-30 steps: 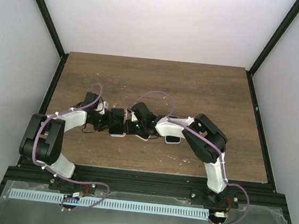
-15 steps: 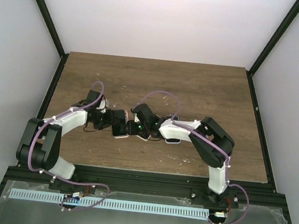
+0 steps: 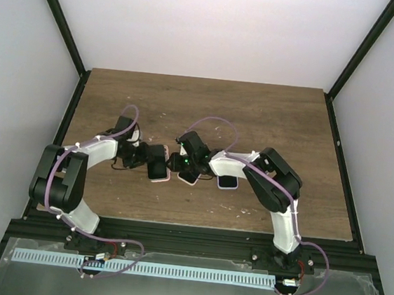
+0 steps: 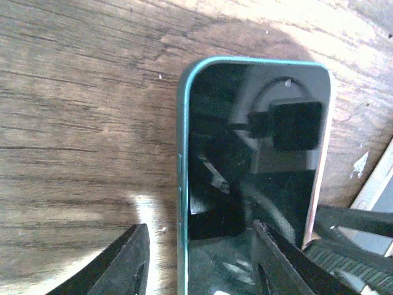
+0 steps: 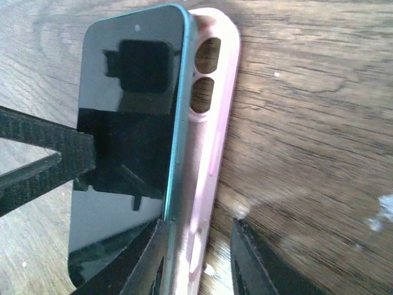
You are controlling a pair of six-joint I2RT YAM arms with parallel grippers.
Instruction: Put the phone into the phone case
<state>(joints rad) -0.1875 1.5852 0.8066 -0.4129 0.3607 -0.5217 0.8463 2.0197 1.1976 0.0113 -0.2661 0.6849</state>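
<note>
On the left, my left gripper (image 4: 199, 236) is down low over the table (image 4: 73, 123). Its jaws are parted and clamp nothing that I can see: one finger is off over bare wood, the other over the dark glass, with the phone's teal long edge between them. Moving to the centre, the phone (image 4: 255, 153) lies screen up, mid-table between the two arms. It is not seated. From the right wrist I see it skewed across the pink phone case (image 5: 206, 153), with one long edge riding up so the case's inner wall and camera cut-outs show beside it. So I judge we're in the seating step, partway in. On to the right gripper (image 5: 199, 233): its fingers straddle the case wall and the phone's raised edge, but I can't tell whether they pinch or only bracket them. Further right, a pale flat object (image 3: 227, 182) sits just beside the right arm, too small to identify. Next, I reckon, I need the case pinned firmly while the high edge gets pressed down and across until it snaps under the lip. Too much sideways shove and the case could slide.
</note>
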